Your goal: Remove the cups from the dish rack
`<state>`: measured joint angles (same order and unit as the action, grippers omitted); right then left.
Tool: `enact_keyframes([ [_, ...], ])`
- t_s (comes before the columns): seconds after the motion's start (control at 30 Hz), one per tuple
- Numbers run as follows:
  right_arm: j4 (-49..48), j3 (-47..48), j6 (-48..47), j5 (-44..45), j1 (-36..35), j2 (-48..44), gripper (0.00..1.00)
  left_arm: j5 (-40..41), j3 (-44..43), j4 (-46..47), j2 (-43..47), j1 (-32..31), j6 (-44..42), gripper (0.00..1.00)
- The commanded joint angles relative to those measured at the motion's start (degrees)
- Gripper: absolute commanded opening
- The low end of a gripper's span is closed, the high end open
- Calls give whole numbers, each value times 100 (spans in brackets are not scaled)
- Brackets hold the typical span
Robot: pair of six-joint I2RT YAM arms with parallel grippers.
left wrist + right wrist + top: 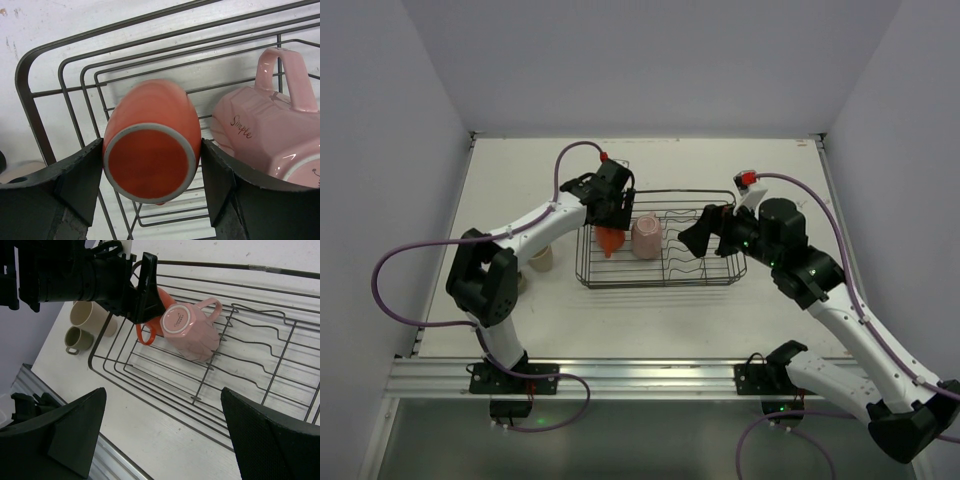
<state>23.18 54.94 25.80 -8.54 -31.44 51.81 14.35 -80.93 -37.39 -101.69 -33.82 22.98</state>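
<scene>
The black wire dish rack [715, 275] sits mid-table. My left gripper [609, 230] reaches into its left end and is shut on the orange cup [150, 160], base up, fingers [82, 175] touching both sides. The pink cup [646, 237] sits base up right beside it, handle up in the left wrist view [265, 125]. My right gripper [165, 440] is open and empty above the rack's front right part [150, 385]. The right wrist view also shows the orange cup's handle [146, 334] and the pink cup [190, 332]. The dark brown-black cup is out of view.
A cream-beige cup [541, 259] and an olive-grey cup [79, 338] stand on the table just left of the rack; the cream one also shows in the right wrist view [87, 314]. The left arm's elbow [485, 280] is beside them. The aluminium rail [640, 375] runs along the near edge.
</scene>
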Motion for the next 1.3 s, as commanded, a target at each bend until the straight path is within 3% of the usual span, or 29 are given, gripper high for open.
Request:
enact_keyframes([
  [0.0,-112,8,-84,-34,24,57,99,129,-117,47,0,-10,57,6],
  [0.03,-112,17,-84,-52,24,57,99,138,-108,30,35,-19,57,0],
  [0.47,-323,26,12,-245,24,321,99,7,-415,-163,1019,-19,-83,0],
  [0.8,-753,-105,48,-604,24,400,99,-721,-784,-235,1836,-19,48,0],
  [1.1,-2282,-695,820,-2002,568,347,97,-1732,-925,-14,2575,-19,365,0],
  [1.27,-3950,-1028,1672,-3153,964,724,93,-2181,-916,117,2847,-19,566,0],
])
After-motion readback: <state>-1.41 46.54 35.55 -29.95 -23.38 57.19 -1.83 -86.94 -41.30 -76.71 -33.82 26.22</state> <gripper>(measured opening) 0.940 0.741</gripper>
